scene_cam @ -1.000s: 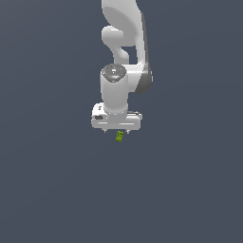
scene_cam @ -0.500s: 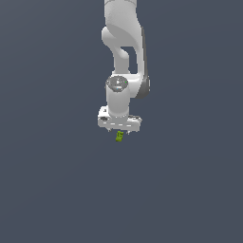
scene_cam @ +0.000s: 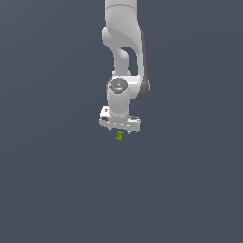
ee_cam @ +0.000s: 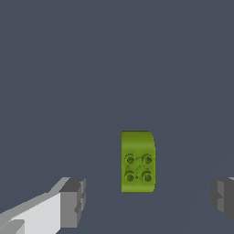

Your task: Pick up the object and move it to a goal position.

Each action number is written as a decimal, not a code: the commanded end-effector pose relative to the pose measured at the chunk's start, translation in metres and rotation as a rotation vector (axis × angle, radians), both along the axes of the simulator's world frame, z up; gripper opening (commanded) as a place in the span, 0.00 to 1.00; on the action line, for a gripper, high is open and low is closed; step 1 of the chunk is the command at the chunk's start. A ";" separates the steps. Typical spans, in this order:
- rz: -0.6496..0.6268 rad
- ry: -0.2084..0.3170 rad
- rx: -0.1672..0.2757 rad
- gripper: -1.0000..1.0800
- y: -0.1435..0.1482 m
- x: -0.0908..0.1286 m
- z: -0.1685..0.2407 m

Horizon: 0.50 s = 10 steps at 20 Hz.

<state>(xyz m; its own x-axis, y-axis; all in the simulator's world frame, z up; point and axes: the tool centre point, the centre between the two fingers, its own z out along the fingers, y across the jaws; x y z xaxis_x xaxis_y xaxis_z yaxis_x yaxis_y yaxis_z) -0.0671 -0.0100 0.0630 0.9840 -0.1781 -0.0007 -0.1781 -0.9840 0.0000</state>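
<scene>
The gripper (ee_cam: 146,199) stands with jaws wide apart, gripping nothing. The lime-green object (ee_cam: 137,161), four studs uppermost, lies on the grey floor (scene_cam: 57,180) between the fingers (ee_cam: 73,201), touching neither. In the exterior view the object (scene_cam: 120,136) is largely indistinct beneath the hand.

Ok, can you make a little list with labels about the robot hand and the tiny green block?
object: lime-green block, four small bumps on top
where it lies: between the two fingers in the wrist view, touching neither
gripper: white, open, pointing down right above the block
fingers: grey pads, gaps on both sides of the block
held: no
surface: plain dark grey floor
</scene>
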 end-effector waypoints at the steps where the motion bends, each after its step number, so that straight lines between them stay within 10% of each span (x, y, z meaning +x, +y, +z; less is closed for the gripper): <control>1: 0.000 0.000 0.000 0.96 0.000 0.000 -0.002; 10: -0.003 -0.001 0.000 0.96 0.000 -0.002 -0.038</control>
<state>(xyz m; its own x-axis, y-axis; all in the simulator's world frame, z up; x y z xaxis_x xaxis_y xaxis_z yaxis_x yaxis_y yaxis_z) -0.0687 -0.0100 0.0322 0.9837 -0.1801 -0.0004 -0.1801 -0.9837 0.0000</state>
